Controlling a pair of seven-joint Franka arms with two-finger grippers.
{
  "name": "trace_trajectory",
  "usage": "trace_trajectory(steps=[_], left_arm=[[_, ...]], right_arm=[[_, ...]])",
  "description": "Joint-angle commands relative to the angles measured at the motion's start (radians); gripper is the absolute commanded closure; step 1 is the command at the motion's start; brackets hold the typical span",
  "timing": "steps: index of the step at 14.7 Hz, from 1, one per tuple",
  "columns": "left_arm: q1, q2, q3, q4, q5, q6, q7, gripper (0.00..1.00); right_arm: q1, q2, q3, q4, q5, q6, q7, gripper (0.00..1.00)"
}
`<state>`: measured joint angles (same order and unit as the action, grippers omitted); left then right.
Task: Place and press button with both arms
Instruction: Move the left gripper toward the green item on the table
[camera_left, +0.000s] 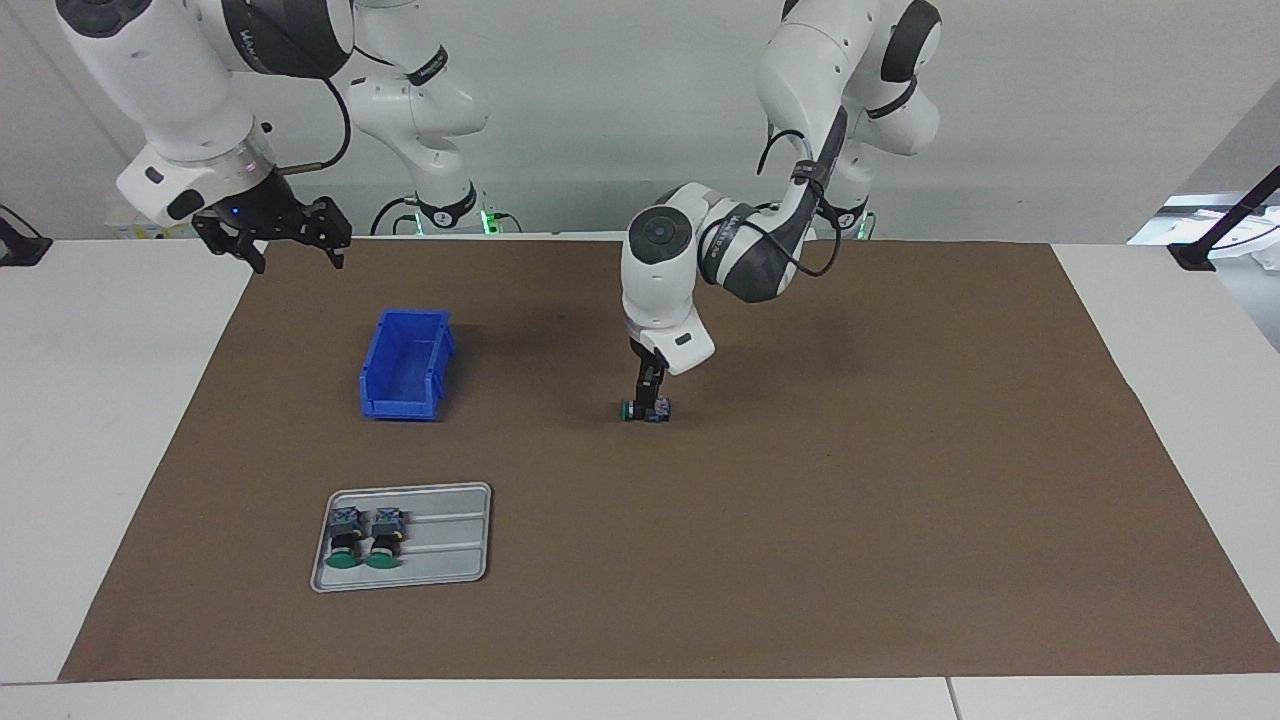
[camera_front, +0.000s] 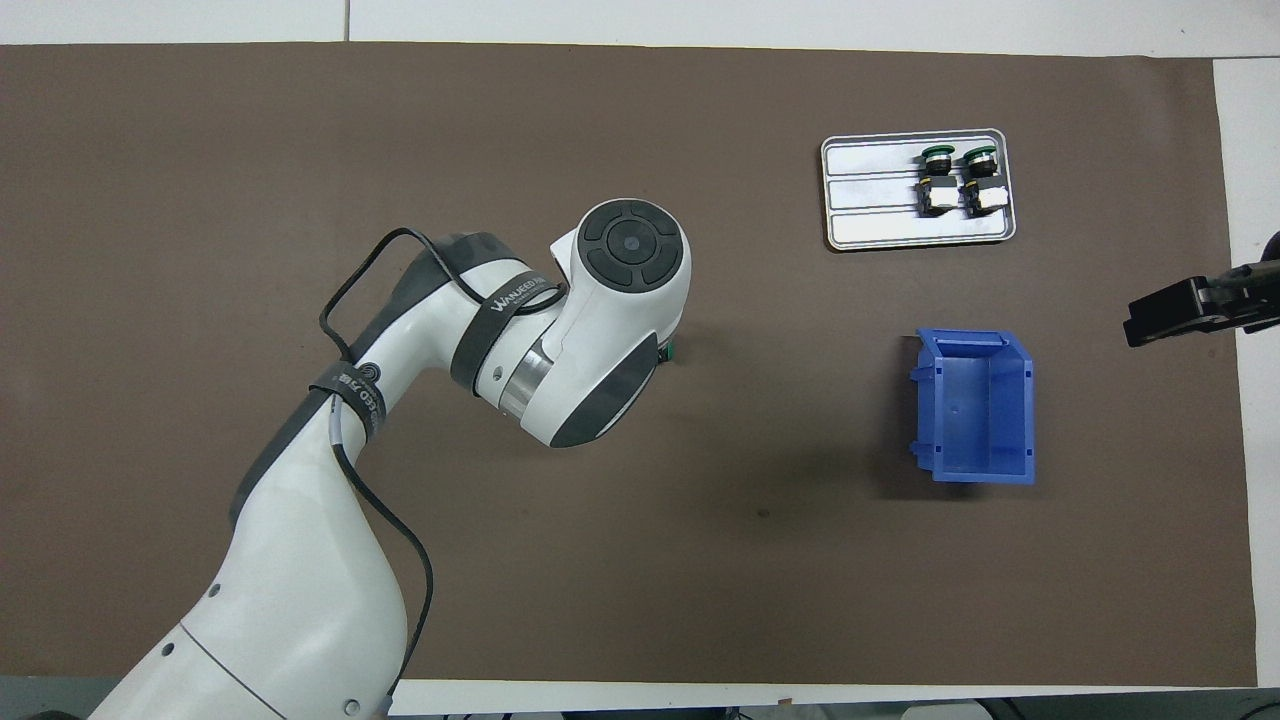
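Jaws of the left gripper (camera_left: 650, 402) hovered open over the button (camera_left: 645, 410) mid-frame on the mat; right gripper (camera_left: 272, 232) hung spread, upper left. Placing looked nearly done, pressing still left, I'd guess.

The left arm (camera_left: 740, 250) bends steeply down at mid-surface, its gripper (camera_left: 650, 405) low, jaws open. The right arm (camera_left: 190, 110) waits raised over the surface's corner, its gripper (camera_left: 275, 235) spread.
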<state>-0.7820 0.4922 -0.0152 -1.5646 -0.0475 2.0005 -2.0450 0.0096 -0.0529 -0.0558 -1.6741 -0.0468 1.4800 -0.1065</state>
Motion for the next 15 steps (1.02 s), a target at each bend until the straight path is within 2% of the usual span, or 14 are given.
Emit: trace_trajectory(steps=[1,6,9,15], left_arm=[[-0.013,0.040,0.020,0.031,0.003,0.047,-0.078,0.00],[-0.019,0.088,0.023,0.037,0.001,0.064,-0.127,0.00],[-0.026,0.091,0.021,0.031,0.003,0.122,-0.153,0.01],[-0.029,0.092,0.021,0.008,0.003,0.161,-0.153,0.05]], right_arm=[[-0.008,0.002,-0.024,-0.013,0.005,0.016,0.002,0.02],[-0.011,-0.002,-0.022,-0.021,-0.001,0.011,0.013,0.02],[-0.010,-0.018,-0.022,-0.013,0.005,0.008,0.010,0.02],[-0.002,-0.019,-0.019,-0.013,0.005,0.006,0.010,0.02]])
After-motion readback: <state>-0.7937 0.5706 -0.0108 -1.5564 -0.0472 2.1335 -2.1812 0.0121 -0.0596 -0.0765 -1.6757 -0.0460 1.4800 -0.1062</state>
